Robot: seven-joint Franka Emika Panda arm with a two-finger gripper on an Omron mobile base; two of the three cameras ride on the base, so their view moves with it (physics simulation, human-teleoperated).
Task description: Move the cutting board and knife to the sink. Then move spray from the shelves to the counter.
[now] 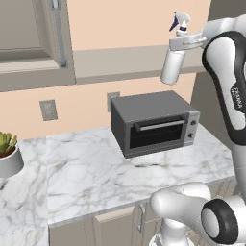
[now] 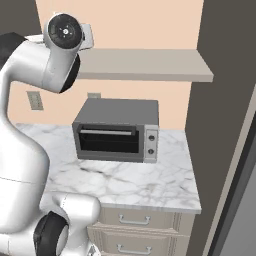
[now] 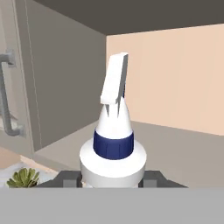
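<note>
My gripper (image 1: 185, 43) is shut on the spray (image 1: 173, 65), a white bottle with a blue collar and a white trigger nozzle. It grips the bottle just under the collar. The bottle hangs a little tilted in the air, in front of the edge of the grey shelves (image 1: 120, 62) and above the counter (image 1: 96, 178). In the hand view the spray (image 3: 113, 146) stands between the dark fingers (image 3: 66, 179), with the shelves (image 3: 179, 151) behind it. My upper arm hides the gripper in the right base view. The cutting board, knife and sink are out of view.
A grey toaster oven (image 1: 153, 122) stands on the counter right under the held bottle, also seen in the right base view (image 2: 117, 132). A potted succulent (image 1: 7, 149) sits at the far left. A cabinet door with a bar handle (image 1: 57, 33) adjoins the shelf's left end.
</note>
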